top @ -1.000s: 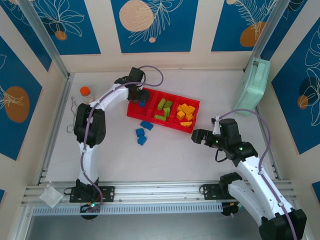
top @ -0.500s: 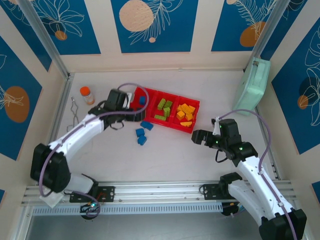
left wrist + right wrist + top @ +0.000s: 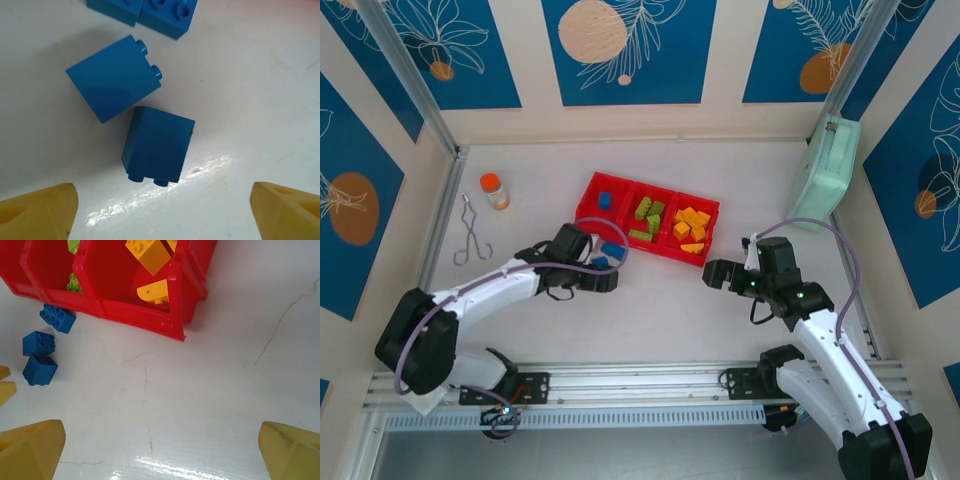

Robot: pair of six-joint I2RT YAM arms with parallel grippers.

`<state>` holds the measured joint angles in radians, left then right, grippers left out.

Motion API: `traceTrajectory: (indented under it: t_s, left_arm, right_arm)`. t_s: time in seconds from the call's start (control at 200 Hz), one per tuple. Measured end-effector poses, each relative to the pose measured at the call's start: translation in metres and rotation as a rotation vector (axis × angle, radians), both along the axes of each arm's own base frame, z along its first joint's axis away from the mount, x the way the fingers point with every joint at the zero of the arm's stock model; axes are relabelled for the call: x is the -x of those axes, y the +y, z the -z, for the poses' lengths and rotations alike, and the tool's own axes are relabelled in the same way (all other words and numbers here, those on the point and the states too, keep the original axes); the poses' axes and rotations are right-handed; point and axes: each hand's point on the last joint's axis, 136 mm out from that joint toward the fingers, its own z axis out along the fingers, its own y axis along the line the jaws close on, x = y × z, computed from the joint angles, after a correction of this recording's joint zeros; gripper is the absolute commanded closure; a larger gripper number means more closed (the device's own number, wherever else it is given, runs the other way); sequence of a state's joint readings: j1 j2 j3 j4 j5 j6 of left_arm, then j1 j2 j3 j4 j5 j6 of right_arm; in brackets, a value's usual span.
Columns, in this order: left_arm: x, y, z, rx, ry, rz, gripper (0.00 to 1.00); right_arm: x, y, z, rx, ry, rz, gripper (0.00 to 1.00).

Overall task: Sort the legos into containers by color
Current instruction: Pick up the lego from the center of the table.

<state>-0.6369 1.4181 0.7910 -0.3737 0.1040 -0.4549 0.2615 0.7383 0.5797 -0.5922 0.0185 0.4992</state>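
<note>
Return of left gripper [image 3: 165,205] from tray [image 3: 135,322] to table [image 3: 650,310], jaws wide above four loose blue bricks [image 3: 157,145] yet to sort; one blue brick [image 3: 605,199] now dropped in left compartment, right gripper [image 3: 712,272] wide, idle near tray.

Four loose legos [image 3: 38,343] on table [image 3: 200,405] before the tray [image 3: 135,322]

Blue floral panels [image 3: 630,50] surround a seemingly cracked table [image 3: 660,310].

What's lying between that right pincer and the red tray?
Nothing: the right wrist view shows just bare white table between the right pincer and the tray.
</note>
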Motion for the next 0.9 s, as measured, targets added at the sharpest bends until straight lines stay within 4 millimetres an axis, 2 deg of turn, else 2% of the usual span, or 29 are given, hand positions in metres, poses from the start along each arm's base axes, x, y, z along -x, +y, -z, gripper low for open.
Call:
traceTrajectory:
  t_s: [0.13, 0.35, 0.62, 0.9]
  left_arm:
    - [-0.003, -0.007, 0.014, -0.038, 0.03, 0.025, 0.21]
    - [-0.006, -0.02, 0.021, -0.078, 0.033, 0.056, 0.27]
    - [-0.015, -0.014, 0.03, -0.15, 0.024, 0.044, 0.32]
    - [-0.023, -0.017, 0.034, -0.186, 0.019, 0.064, 0.46]
  right_arm:
    - [0.0, 0.001, 0.0, 0.0, -0.001, -0.003, 0.01]
    - [0.001, 0.002, 0.0, 0.0, -0.002, -0.007, 0.01]
    - [0.001, 0.001, 0.0, 0.002, -0.002, -0.005, 0.01]
    - [0.001, 0.001, 0.0, 0.003, -0.002, -0.005, 0.01]
